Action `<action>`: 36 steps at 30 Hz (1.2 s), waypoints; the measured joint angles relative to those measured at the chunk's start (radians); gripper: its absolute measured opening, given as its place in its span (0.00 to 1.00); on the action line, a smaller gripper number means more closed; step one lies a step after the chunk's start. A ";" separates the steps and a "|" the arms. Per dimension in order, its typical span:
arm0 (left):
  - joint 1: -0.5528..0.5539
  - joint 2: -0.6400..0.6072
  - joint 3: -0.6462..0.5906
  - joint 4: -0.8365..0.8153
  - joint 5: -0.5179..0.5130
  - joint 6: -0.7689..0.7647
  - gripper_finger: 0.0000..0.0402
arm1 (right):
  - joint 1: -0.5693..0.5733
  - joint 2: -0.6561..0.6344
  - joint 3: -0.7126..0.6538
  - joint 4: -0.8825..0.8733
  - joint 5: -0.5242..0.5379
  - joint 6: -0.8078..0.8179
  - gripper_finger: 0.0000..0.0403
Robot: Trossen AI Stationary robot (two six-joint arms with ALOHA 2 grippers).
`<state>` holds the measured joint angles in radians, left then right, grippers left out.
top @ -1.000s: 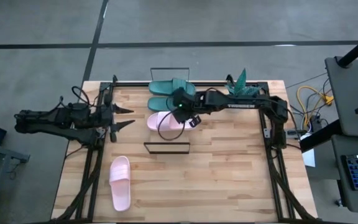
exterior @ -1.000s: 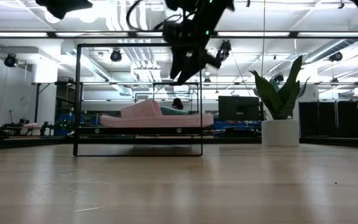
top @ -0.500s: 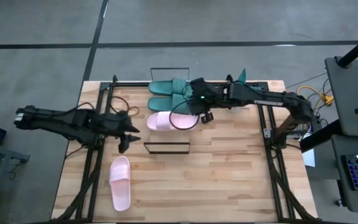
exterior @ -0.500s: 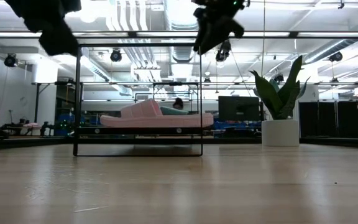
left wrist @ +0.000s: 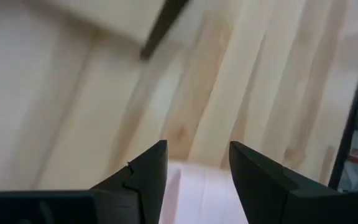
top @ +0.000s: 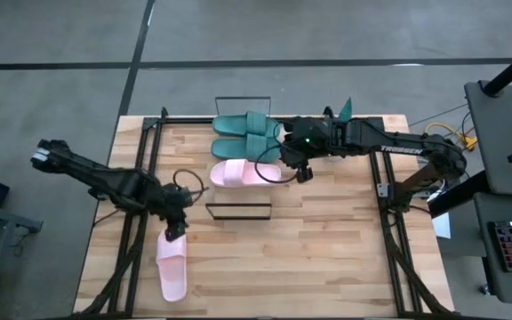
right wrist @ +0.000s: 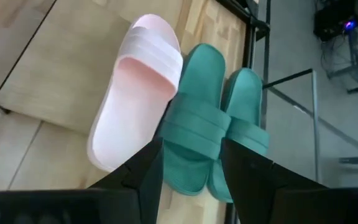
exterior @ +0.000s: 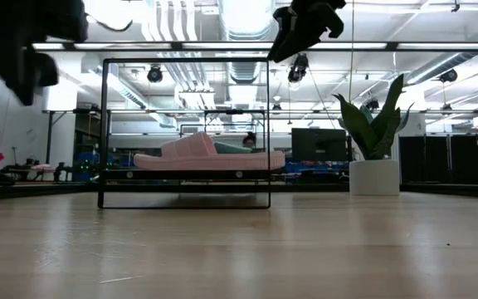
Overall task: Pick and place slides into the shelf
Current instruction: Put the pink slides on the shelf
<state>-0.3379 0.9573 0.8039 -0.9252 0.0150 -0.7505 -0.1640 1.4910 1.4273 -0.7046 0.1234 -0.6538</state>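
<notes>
Though rubbery — wide-strapped pink slide [top: 172, 261]

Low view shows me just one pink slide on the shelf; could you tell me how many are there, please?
Observer: Three on the shelf: that pink slide and two teal slides behind it.
Operator: Where is the fourth, please?
Observer: The loose slide lies on the table, front left, off the shelf.
Operator: Is an arm on it?
Observer: The left gripper hangs open above one end of it; the right gripper is open and empty by the shelf.
</notes>
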 joint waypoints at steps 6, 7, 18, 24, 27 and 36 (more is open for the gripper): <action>-0.179 0.129 0.022 -0.072 0.022 -0.241 0.39 | 0.000 0.001 -0.042 0.044 0.000 0.010 0.37; -0.209 0.149 0.029 -0.070 0.035 -0.278 0.39 | 0.000 0.002 -0.045 0.044 0.000 0.010 0.37; -0.420 0.451 0.262 -0.145 0.004 -0.545 0.39 | 0.000 0.002 -0.051 0.068 -0.003 0.044 0.37; -0.477 0.670 0.467 -0.402 -0.017 -0.558 0.39 | 0.000 0.002 -0.051 0.089 -0.041 0.043 0.37; -0.504 0.763 0.543 -0.469 -0.018 -0.561 0.39 | 0.000 0.002 -0.051 0.090 -0.078 0.043 0.37; -0.562 0.904 0.608 -0.596 -0.043 -0.579 0.39 | 0.000 0.002 -0.051 0.097 -0.079 0.043 0.37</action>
<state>-0.9001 1.8611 1.4119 -1.5211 -0.0278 -1.3298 -0.1638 1.4933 1.3762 -0.6074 0.0441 -0.6109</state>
